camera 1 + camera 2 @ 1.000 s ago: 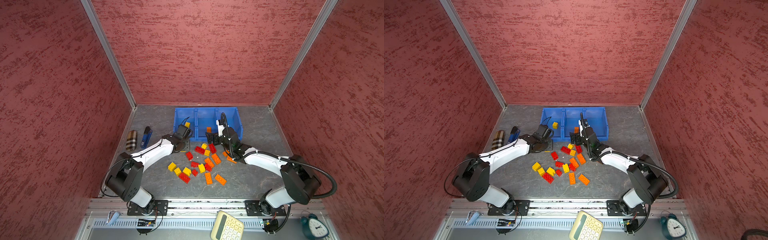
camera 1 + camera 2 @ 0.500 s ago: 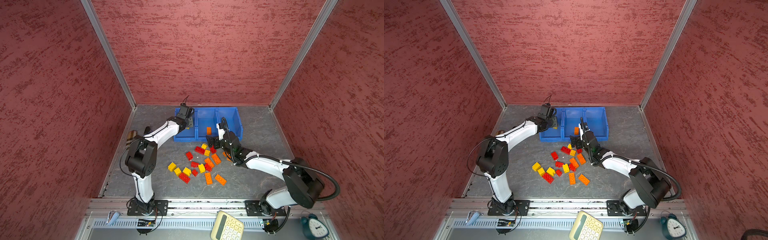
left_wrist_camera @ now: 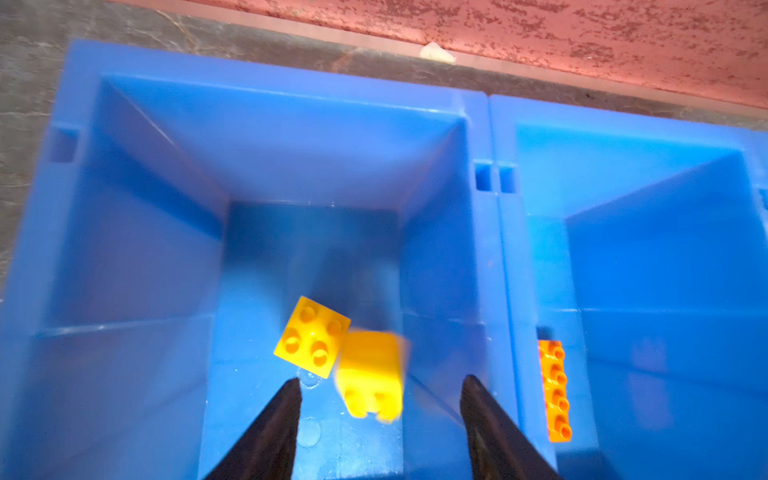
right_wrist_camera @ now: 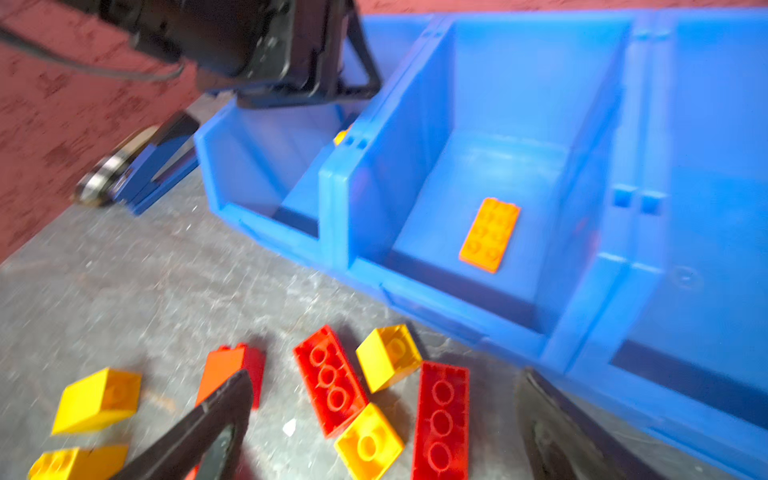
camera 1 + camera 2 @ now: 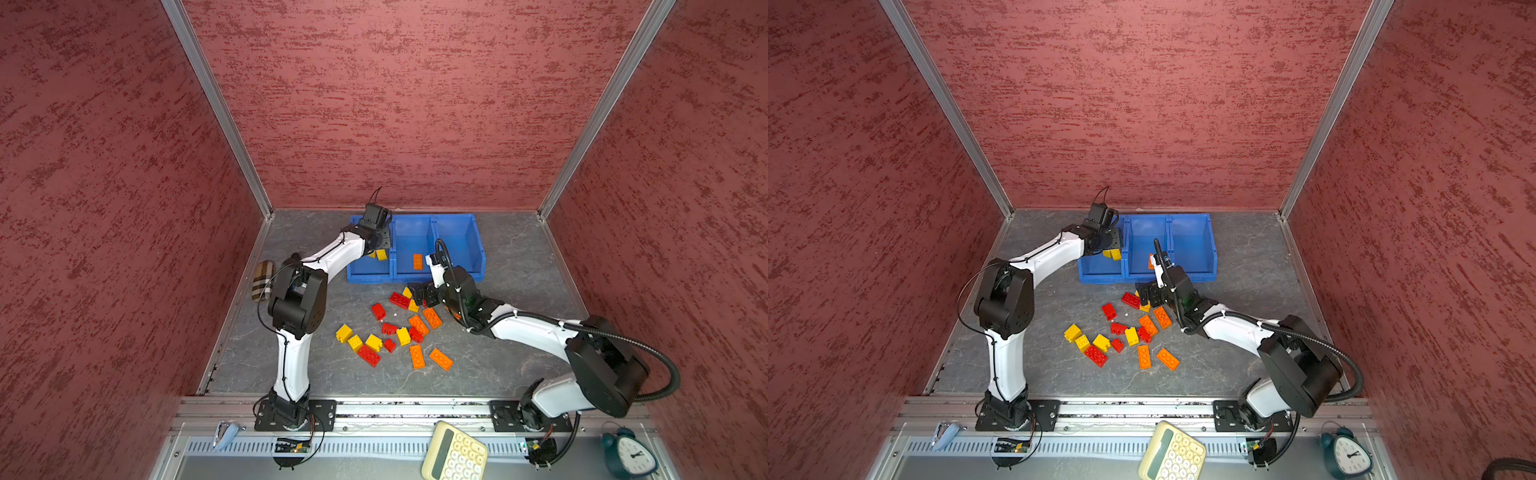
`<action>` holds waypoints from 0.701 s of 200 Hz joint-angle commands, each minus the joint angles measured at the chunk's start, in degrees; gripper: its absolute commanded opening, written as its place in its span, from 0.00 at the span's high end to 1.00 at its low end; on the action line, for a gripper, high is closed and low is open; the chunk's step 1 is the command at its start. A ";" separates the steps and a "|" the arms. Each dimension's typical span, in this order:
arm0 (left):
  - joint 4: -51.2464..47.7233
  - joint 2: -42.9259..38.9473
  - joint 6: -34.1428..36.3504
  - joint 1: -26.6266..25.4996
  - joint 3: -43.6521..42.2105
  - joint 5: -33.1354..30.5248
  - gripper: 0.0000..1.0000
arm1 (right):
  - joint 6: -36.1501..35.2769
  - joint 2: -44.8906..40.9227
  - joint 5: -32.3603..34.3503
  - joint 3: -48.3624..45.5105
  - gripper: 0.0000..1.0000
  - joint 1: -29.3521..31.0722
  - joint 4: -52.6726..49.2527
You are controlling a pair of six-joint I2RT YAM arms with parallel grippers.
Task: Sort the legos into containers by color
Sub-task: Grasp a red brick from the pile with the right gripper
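Two yellow legos were in the end bin of the containers, on the left arm's side. The left gripper hung over that bin with its jaws apart, holding nothing. One yellow lego was blurry and touched neither finger, so it was likely dropping. One orange lego lay flat in the middle bin. The last bin looked bare where it showed.

Most legos lay loose on the worktop in front of the containers. The right gripper was nearer to them, just in front of the middle bin, with its jaws wide open and empty. Two long red legos lay below it, between the jaws. Their long sides ran the way the gripper pointed, so the jaws could close across a short side — I think a red one came next.
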 commanded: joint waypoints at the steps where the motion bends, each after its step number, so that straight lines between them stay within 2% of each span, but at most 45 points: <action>1: -0.76 -4.91 -0.68 0.12 -0.68 2.14 0.32 | -4.20 0.56 -5.97 0.43 0.01 0.83 -3.20; 17: -0.68 -7.64 -1.10 0.19 -2.36 1.43 0.22 | -7.87 2.00 -7.21 2.20 0.01 1.56 -5.91; 39: 1.78 -12.37 -1.23 0.48 -6.99 2.39 0.00 | -13.25 5.50 -11.07 6.75 0.05 2.44 -11.39; 56: 3.48 -16.33 -1.61 0.74 -10.72 3.86 0.01 | -16.71 9.29 -11.70 11.09 0.07 3.29 -16.24; 69: 4.22 -19.58 -1.80 0.83 -13.52 4.23 0.01 | -18.20 11.91 -11.15 13.94 0.14 3.74 -18.64; 113: 5.41 -29.17 -2.99 1.51 -23.63 1.34 0.01 | -20.68 19.59 -7.06 22.60 0.27 4.02 -24.81; 140: 5.23 -33.23 -4.87 3.43 -28.84 -0.09 0.01 | -22.76 23.92 -7.32 26.97 0.32 4.10 -28.85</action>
